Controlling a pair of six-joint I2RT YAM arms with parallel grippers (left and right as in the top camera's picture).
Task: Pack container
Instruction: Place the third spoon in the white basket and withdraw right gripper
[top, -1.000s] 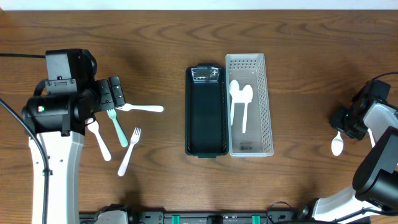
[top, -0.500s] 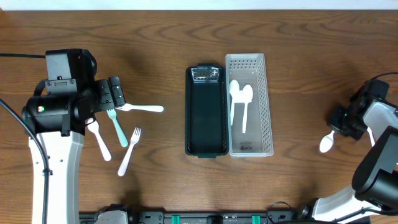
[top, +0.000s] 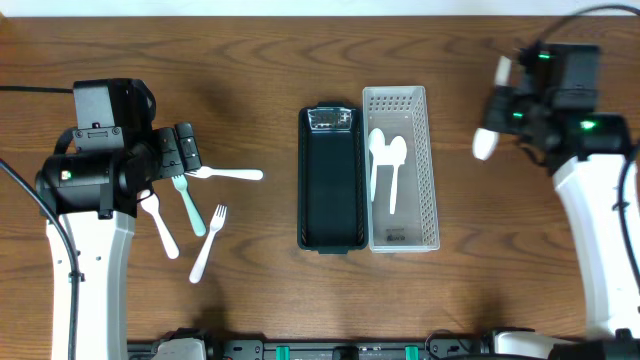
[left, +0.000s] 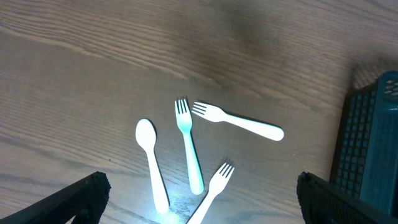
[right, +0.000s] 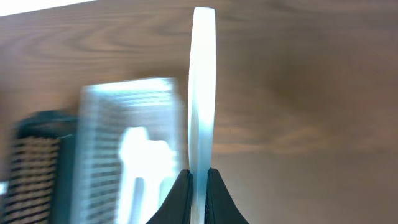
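My right gripper (top: 508, 105) is shut on a white spoon (top: 485, 143) and holds it in the air to the right of the white basket (top: 432, 170). In the right wrist view the spoon (right: 201, 93) stands edge-on between the shut fingers (right: 199, 177). The white basket holds two white spoons (top: 385, 160). The dark green basket (top: 331, 240) next to it is empty. My left gripper (top: 186, 148) is open above a white fork (top: 228, 174), a teal fork (top: 190, 207), another white fork (top: 207, 242) and a white spoon (top: 158, 223). They also show in the left wrist view (left: 188, 152).
The two baskets stand side by side at the table's middle. The loose cutlery lies in a cluster at the left. Bare wood lies between the baskets and my right arm.
My right gripper has lifted the white spoon off the table at the right edge and carried it up and left toward the white basket. The left arm has not moved.
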